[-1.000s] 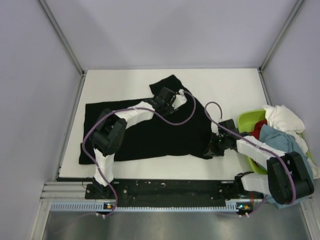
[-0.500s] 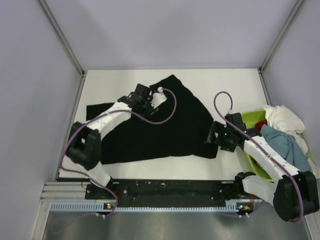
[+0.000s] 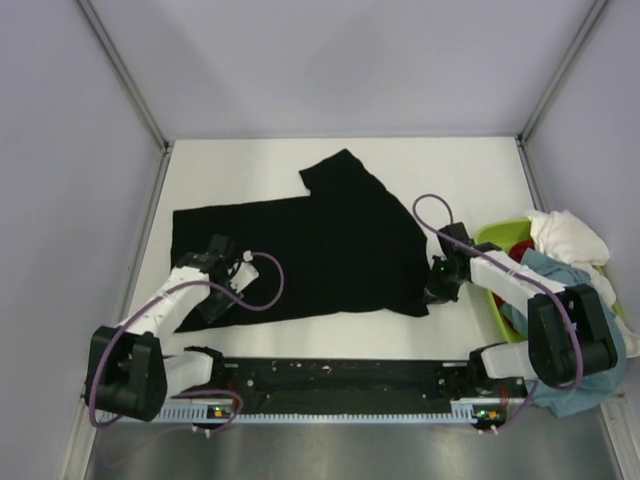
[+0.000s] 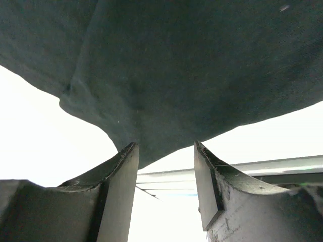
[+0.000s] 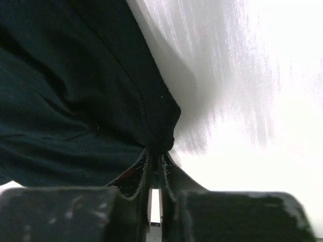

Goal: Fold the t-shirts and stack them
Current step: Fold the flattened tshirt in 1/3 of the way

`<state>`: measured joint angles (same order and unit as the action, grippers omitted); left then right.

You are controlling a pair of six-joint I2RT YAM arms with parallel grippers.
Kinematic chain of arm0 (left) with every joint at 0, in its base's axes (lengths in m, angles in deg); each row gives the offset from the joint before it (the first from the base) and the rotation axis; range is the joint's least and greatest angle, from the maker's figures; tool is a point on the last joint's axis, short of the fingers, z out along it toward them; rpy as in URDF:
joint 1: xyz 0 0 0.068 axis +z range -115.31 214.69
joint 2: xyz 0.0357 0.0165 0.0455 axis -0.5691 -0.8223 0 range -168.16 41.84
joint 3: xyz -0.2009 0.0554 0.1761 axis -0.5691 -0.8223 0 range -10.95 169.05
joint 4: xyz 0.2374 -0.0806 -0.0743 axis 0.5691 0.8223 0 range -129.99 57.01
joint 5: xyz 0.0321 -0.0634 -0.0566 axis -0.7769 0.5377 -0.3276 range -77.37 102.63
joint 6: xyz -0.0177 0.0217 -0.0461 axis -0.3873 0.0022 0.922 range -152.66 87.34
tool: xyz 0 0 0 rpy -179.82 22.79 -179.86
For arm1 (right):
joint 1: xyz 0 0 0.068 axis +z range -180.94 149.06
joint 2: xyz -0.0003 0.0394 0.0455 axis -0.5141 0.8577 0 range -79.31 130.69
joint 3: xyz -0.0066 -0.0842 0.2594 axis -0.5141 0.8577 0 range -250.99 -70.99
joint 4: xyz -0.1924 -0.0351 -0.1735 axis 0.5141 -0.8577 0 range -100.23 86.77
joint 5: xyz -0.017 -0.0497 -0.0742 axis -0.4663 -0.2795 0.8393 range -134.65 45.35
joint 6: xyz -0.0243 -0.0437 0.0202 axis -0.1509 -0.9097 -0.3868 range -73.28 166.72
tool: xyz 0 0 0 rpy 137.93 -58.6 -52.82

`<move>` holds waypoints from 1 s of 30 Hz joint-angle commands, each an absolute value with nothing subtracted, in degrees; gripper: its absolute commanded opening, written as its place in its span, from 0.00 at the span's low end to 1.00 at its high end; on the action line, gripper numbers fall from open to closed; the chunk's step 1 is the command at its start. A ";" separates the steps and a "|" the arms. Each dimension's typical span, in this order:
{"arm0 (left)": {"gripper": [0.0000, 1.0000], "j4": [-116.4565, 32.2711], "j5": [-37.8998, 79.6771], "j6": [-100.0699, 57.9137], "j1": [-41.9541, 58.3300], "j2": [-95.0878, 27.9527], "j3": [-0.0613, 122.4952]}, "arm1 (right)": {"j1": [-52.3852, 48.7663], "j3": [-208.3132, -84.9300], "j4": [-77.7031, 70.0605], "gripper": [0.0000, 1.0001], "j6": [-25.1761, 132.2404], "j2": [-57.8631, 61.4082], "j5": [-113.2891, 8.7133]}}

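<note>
A black t-shirt (image 3: 310, 245) lies spread on the white table (image 3: 470, 175), one sleeve pointing to the far side. My left gripper (image 3: 211, 299) is open at the shirt's near-left part. In the left wrist view the open left gripper (image 4: 165, 146) holds nothing, and the black cloth (image 4: 192, 70) has its edge just past the fingertips. My right gripper (image 3: 436, 292) is at the shirt's near-right corner. In the right wrist view the right gripper (image 5: 156, 154) is shut on a pinch of the black cloth (image 5: 75, 101). White (image 3: 566, 235), teal-blue (image 3: 568, 282) and red (image 3: 518, 256) t-shirts are piled at the right.
A lime-green basket (image 3: 493, 243) at the table's right edge holds the piled shirts, which spill over its rim. Grey walls and metal posts close in the table on three sides. A metal rail (image 3: 330, 375) runs along the near edge.
My left arm has swept from the shirt's far middle back to its near-left part. The right gripper has stayed at the near-right corner, shifting only slightly.
</note>
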<state>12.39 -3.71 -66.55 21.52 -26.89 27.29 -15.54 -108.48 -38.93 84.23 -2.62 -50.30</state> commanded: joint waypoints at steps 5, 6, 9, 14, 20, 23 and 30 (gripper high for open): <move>0.52 0.02 -12.06 -70.97 29.32 -31.62 18.94 | -16.43 -105.71 -42.06 0.00 86.35 -10.31 -48.96; 0.51 -0.69 -13.11 -71.07 29.94 -33.29 18.67 | -16.61 -105.44 -43.73 0.00 87.23 -10.75 -49.04; 0.51 -2.28 -14.09 -72.12 31.34 -36.12 18.32 | -17.84 -106.93 -50.05 0.00 88.38 -11.54 -48.26; 0.51 -5.45 -15.06 -76.77 32.49 -34.81 16.47 | -25.65 -108.95 -59.72 0.00 88.99 -15.32 -46.40; 0.53 1.31 -8.92 -76.78 32.49 -30.50 20.42 | -29.53 -110.36 -63.60 0.00 88.03 -12.78 -47.10; 0.54 6.49 -7.24 -76.43 32.49 -28.74 22.00 | -29.53 -111.24 -65.45 0.00 87.94 -11.81 -46.67; 0.56 14.15 -7.06 -73.27 32.49 -26.11 25.51 | -30.06 -112.64 -66.42 0.58 89.96 -11.54 -41.67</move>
